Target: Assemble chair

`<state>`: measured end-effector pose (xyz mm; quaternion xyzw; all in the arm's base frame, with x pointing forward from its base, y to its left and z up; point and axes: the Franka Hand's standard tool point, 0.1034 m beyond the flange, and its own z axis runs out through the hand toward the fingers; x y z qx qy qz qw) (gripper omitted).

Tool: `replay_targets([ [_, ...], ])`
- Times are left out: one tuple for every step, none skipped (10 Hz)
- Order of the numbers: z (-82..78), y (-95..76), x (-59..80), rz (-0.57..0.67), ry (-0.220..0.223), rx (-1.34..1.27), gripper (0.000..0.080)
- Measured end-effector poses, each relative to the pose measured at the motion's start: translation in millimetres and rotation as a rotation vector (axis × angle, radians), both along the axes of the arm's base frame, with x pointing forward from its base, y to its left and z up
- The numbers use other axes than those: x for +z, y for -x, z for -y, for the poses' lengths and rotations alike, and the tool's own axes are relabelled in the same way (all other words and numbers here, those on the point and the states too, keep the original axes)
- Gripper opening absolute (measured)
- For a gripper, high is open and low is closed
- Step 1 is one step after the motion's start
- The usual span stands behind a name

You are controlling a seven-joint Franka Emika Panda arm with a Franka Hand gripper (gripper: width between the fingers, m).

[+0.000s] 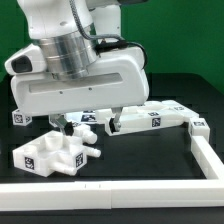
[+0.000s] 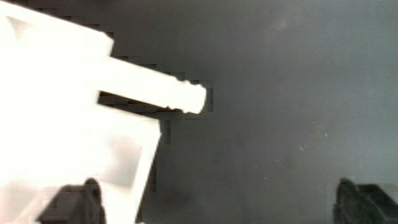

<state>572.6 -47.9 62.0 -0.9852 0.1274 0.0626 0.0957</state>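
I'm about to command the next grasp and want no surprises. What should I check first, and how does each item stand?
1. Gripper open: ok.
2. Nothing between the fingers: ok.
3. Pegged part centred between fingers: not ok, it sits toward one finger.
4. Chair pieces joined: not ok; near piece and long piece lie apart.
5. Clearance above table: ok.

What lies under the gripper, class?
The wrist view shows mostly bare black table under the gripper, with a white chair part off to one side. In the exterior view the fingers show below the arm, clear of the table.
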Motion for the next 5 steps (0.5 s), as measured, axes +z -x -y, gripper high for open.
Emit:
replay_targets([
  [0.1, 0.1, -0.2, 0.0, 0.0, 0.0, 0.0649],
  [0.8, 0.7, -2.5, -0.004, 0.0, -0.001, 0.0649],
  [4.9, -1.1, -10.0, -0.019, 0.005, -0.028, 0.0649],
  [10.7, -5.5, -17.9, -0.021, 0.011, -0.036, 0.0649],
  [16.2, -3.3, -27.8, -0.027, 0.017, -0.045, 0.0649],
])
